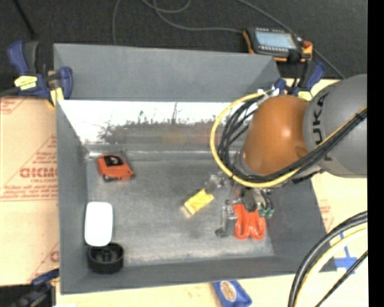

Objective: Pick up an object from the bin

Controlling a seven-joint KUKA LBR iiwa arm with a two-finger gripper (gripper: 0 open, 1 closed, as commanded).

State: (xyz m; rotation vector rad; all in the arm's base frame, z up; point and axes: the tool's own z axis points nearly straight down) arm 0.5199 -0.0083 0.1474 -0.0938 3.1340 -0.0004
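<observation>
The tool [238, 211] is seen low near the bin's [160, 85] right edge, just beside a red clip-like thing [249, 226]. Its opening cannot be told. That thing should be centred before closing is attempted.

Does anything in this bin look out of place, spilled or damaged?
Nothing stands out. An orange toy car, a white oval piece, a black round cap and a yellow block lie loose and apart on the bin floor. A red thing lies under the gripper. Nothing looks broken or spilled.
</observation>
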